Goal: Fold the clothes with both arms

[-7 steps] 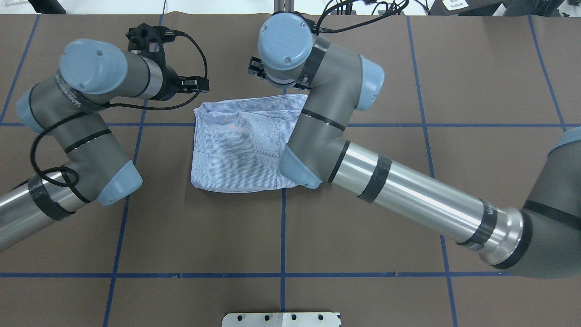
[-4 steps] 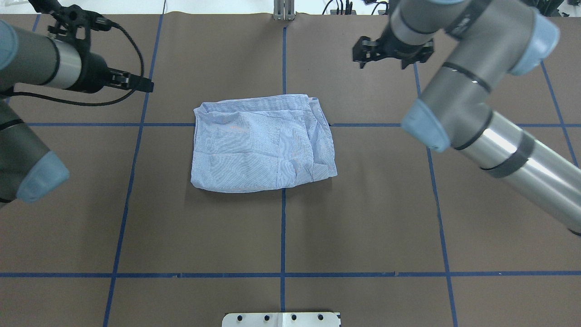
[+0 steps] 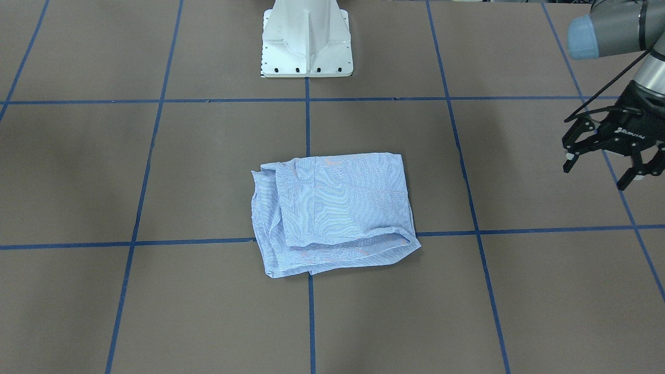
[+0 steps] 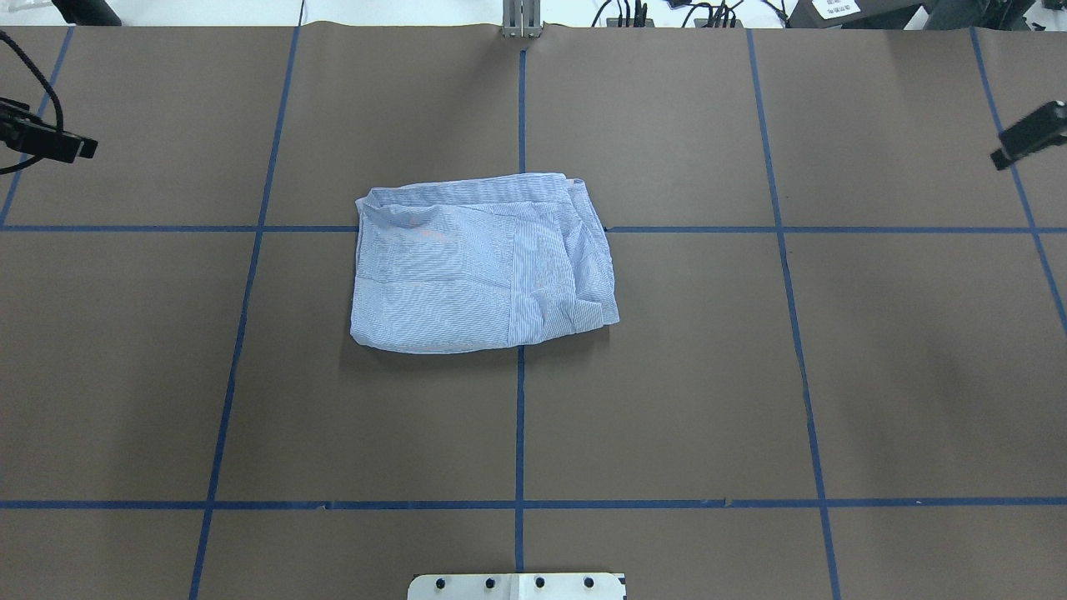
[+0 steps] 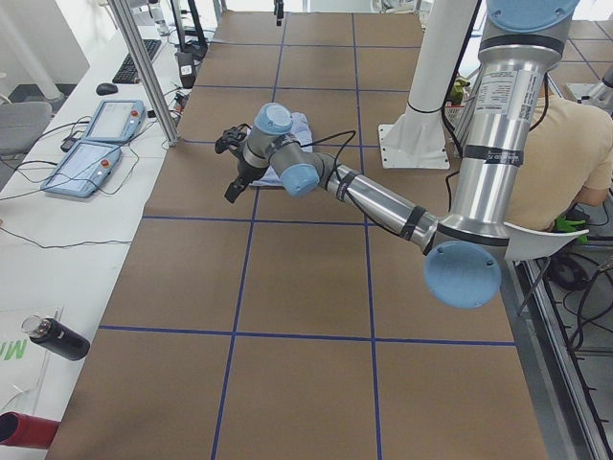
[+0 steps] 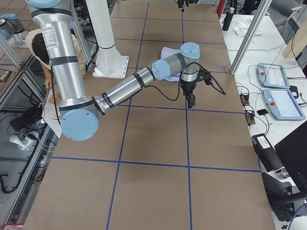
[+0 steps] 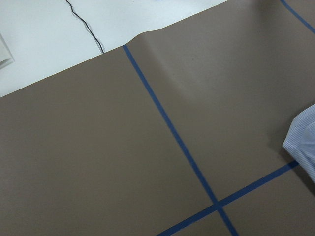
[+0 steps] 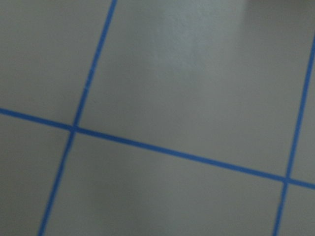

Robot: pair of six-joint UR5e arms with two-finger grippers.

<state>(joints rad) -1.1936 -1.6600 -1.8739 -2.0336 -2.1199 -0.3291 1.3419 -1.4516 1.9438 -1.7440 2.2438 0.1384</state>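
Now the shirt lies long-axis left-right; left end effector spread wide, right end effector: spread wide.

The right arm reaches across the brown table, the right gripper pointing down; the light-blue shirt lies at its eleven o'clock, partly hidden.

White lettering on the left hand, right edge of the front-facing view: too small to read. Lower left of the left-side view, a green "M" on a paper sheet, cut off by the frame. A label on the left arm, upper right: illegible.
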